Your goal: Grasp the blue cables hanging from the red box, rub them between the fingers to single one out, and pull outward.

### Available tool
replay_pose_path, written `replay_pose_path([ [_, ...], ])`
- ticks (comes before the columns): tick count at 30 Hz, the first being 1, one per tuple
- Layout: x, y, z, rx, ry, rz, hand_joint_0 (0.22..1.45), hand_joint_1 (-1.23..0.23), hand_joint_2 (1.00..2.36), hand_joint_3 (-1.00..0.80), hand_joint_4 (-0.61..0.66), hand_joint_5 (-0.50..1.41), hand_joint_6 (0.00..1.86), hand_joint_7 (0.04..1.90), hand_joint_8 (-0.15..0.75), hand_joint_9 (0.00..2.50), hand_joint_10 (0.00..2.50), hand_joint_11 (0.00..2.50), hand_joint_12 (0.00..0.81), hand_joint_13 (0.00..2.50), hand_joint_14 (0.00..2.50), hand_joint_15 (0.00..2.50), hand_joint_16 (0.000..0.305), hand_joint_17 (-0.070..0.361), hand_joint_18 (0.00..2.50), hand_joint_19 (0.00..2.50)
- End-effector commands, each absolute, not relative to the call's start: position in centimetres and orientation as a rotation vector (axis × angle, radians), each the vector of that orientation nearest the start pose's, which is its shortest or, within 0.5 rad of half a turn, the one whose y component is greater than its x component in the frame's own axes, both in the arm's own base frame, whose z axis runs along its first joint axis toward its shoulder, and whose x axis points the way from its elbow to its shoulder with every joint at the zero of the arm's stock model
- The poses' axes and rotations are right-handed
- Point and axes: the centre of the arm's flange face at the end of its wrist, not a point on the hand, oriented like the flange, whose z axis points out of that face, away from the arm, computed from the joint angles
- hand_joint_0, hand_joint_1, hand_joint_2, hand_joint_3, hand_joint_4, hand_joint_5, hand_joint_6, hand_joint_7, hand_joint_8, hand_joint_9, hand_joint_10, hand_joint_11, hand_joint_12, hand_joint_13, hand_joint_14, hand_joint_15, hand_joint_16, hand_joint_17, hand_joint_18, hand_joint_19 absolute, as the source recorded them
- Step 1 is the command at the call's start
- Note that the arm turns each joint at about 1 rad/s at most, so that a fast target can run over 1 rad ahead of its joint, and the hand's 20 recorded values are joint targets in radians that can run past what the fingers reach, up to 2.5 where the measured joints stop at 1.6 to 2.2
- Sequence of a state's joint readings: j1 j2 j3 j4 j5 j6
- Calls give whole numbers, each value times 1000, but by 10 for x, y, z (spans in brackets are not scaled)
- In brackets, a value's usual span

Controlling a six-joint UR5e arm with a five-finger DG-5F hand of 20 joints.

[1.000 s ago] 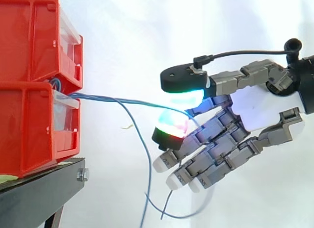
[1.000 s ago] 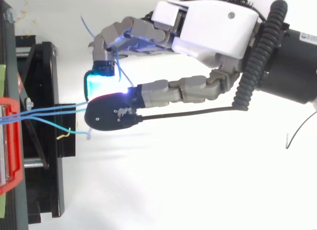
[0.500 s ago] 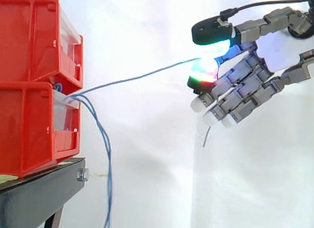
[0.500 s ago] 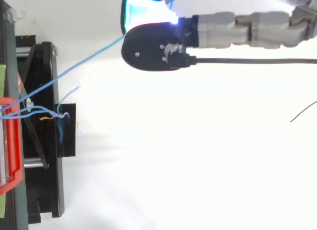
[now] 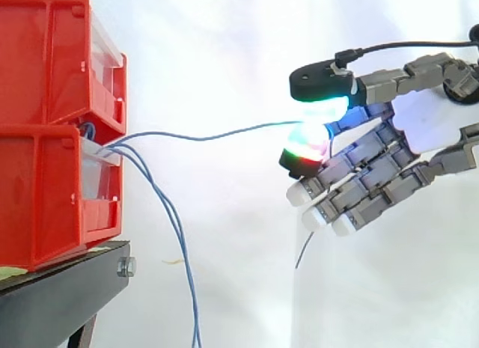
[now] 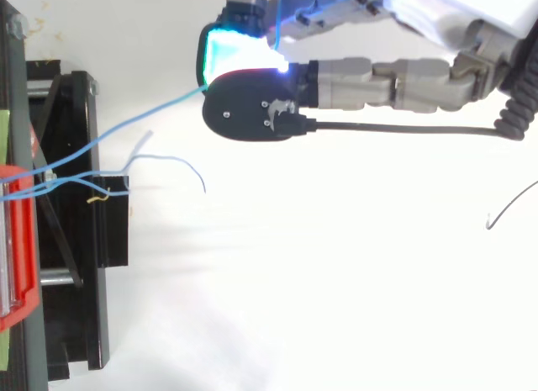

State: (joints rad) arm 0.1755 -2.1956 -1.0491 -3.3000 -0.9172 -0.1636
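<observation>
1. Since half a second ago the hand [image 5: 423, 127] has come lower in the side view. The blue cable [image 5: 209, 136] it holds now runs near level with a slight sag, where it rose more steeply before. The loose blue cables [image 5: 177, 221] have swung further out from the stand.
2. Side view: hand at right, before the white curtain [image 5: 224, 41]. Thumb pad, glowing cyan, presses down on a finger pad glowing green and red, with the blue cable pinched between them. Remaining fingers lie nearly straight, angled down-left, their white pads apart from the cable.
3. Side view: the held cable leaves the top front of the red box [image 5: 45, 198], just under the upper red bin [image 5: 45, 56]. Loose blue cables come from the same spot and hang down past the edge of the black stand [image 5: 67, 288], off the bottom edge.
4. Top view: hand [image 6: 378, 71] at top, thumb's black back uppermost, cyan glow beside it. Blue cable [image 6: 126, 127] runs on a slant from the red box [image 6: 18, 240] at the left edge to the pinch. A short length goes on past the pads toward the top edge.
5. Top view: loose blue cables [image 6: 172, 158] lie across the black stand [image 6: 84, 265], one end curling out beyond it, well apart from the hand.
</observation>
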Motion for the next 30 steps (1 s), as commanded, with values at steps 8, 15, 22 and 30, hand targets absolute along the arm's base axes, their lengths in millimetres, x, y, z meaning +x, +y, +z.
replay_pose_path([
  [8,714,-56,339,1407,1155,604,591,-768,1009,-96,11,-88,877,1094,266,770,9,254,383,597,12,322,55,123,544,280],
  [15,719,-42,325,1391,1121,682,591,-771,1008,-90,2,-88,877,1095,263,786,8,258,386,604,12,329,55,125,550,281],
  [22,722,-38,299,1401,1012,801,588,-773,1008,-67,-1,-85,877,1108,265,789,8,258,390,613,12,330,56,126,557,270],
  [30,723,-39,299,1362,1030,768,590,-775,1007,-65,-5,-84,879,1101,269,790,7,264,390,611,12,336,56,127,561,272],
])
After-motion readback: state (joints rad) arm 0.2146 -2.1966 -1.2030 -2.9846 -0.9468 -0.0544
